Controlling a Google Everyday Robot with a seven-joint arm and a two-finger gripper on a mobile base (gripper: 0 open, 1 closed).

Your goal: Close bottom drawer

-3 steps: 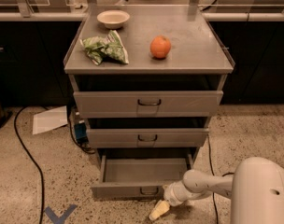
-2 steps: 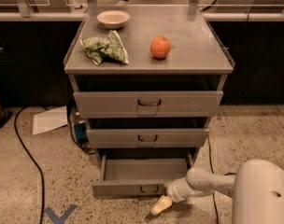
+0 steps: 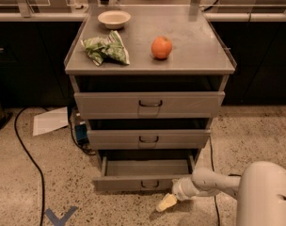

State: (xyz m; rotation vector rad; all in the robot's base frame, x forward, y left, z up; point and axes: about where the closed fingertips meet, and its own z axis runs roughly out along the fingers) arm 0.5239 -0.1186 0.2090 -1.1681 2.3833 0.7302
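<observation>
Speckled beige terrazzo floor (image 3: 35, 182) is being crossed by a thin black cable (image 3: 27, 154) at left. A white paper sheet (image 3: 50, 121) and a blue tape mark (image 3: 58, 216) are being shown on it. Dark counter fronts (image 3: 30, 60) are being seen behind. The cream gripper (image 3: 165, 203) is being held low over the floor, bottom centre.

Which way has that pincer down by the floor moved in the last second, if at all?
Yes, slightly: the pincer has edged up the picture and a little right, toward the bottom drawer, judged against the unmoved middle drawer.

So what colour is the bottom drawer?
Grey drawer, camera view; claw low near its front.
</observation>
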